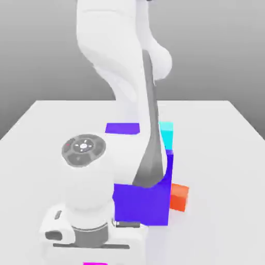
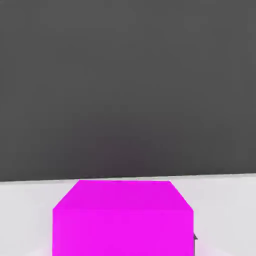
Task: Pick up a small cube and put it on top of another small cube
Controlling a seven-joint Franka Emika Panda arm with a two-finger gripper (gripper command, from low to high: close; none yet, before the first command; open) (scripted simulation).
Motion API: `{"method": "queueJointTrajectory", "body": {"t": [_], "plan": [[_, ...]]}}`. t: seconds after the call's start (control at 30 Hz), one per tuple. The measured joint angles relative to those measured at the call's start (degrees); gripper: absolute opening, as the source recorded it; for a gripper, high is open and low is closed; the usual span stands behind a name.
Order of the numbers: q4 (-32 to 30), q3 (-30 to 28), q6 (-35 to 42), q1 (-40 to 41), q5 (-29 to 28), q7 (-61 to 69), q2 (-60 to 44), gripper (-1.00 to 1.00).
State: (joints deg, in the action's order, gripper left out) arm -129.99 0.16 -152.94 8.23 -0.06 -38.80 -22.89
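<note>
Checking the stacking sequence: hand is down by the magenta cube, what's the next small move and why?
Probably a short straight lift. The magenta cube sits right up against the hand camera, on the white table, and the gripper reads shut, most likely on that cube. Raising it first should clear the big blue block and orange cube before any sideways travel.

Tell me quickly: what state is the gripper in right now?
Gripper: shut, with the magenta cube right at the hand; whether it is actually gripped cannot be told.

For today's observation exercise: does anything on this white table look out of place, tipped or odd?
Nothing stands out. The large blue block, small orange-red cube and cyan cube sit flat on the white table; the magenta cube looks square and undamaged.
</note>
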Motion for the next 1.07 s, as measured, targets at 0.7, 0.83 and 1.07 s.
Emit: {"method": "queueJointTrajectory", "body": {"t": [0.7,0.83,1.07], "plan": [[-38.3,-4.5,-1.2,10.7,-3.0,-55.9,37.5,-1.0],[-39.2,-4.7,-8.2,10.9,-2.3,-57.2,31.0,-1.0],[-38.9,-4.9,-15.8,9.6,-0.2,-55.9,23.1,1.0]]}}
